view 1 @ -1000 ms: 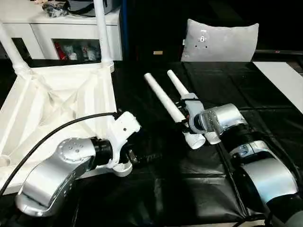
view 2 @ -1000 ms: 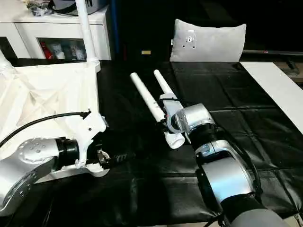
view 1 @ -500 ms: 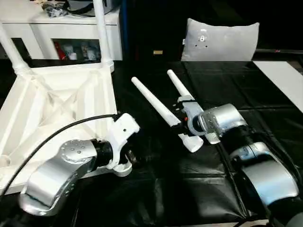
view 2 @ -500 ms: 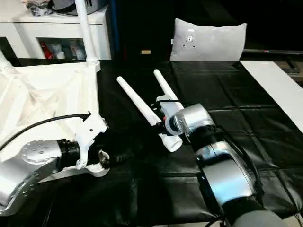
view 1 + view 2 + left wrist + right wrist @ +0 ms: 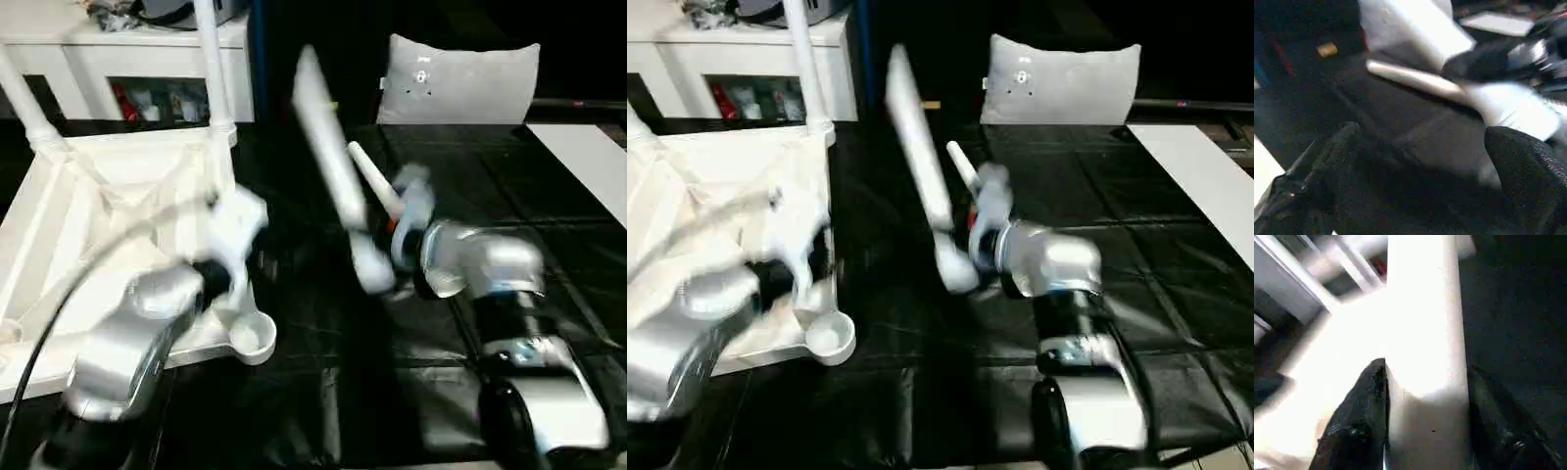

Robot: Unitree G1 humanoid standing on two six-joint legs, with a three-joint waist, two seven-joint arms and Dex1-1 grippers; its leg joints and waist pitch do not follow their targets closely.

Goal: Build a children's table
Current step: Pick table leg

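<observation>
My right end effector [image 5: 1425, 421] pinches a tapered white leg [image 5: 328, 162] near its wide end, one black finger [image 5: 1359, 421] on each side of the tube, and holds it off the black surface [image 5: 392, 392], its narrow tip tilted up to the left of the grey-white cushion [image 5: 460, 83] at the back. A second leg [image 5: 370, 181] lies on the surface just behind the held one, near my right wrist. My left end effector [image 5: 1415, 161] is spread wide, its two black fingers well apart with nothing between them; it hangs over the near right corner of the upturned white tabletop [image 5: 118, 215], by the empty round socket [image 5: 250, 338] there. I cannot tell whether it touches the tabletop. The tabletop rests ribbed side up on the left of the surface, with two legs [image 5: 211, 64] already standing upright in its far corner sockets. A white cabinet [image 5: 127, 59] stands behind it.
</observation>
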